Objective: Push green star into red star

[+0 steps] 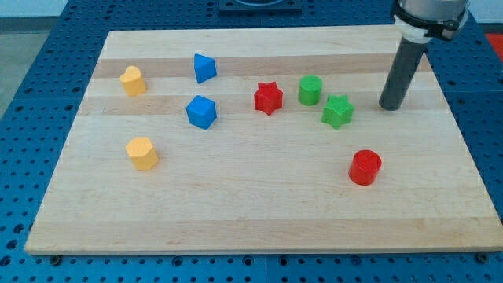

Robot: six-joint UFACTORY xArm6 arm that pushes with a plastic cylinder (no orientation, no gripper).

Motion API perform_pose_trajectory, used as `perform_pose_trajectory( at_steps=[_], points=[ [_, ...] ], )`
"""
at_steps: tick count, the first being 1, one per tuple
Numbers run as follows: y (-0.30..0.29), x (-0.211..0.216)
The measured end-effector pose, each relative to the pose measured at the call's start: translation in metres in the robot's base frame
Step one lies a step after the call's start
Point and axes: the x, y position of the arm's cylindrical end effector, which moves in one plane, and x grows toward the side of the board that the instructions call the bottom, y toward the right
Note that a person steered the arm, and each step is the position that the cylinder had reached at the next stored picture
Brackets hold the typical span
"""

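The green star (337,111) lies on the wooden board, right of centre. The red star (268,97) lies to its left, a little nearer the view's top. A green cylinder (310,90) stands between them, slightly above their line and close to the green star. My tip (389,107) rests on the board to the right of the green star, apart from it by a clear gap. The dark rod rises from the tip toward the view's top right.
A red cylinder (365,167) stands below the green star. A blue cube-like block (201,112) and a blue wedge-shaped block (204,67) lie left of the red star. Two yellow blocks (134,80) (141,152) sit at the view's left.
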Motion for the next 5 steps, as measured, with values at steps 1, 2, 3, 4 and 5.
perform_pose_trajectory(
  at_steps=[1,2,3,4,5],
  points=[
    [-0.010,0.013],
    [-0.049,0.015],
    [-0.083,0.030],
    [-0.119,0.033],
    [-0.151,0.033]
  ],
)
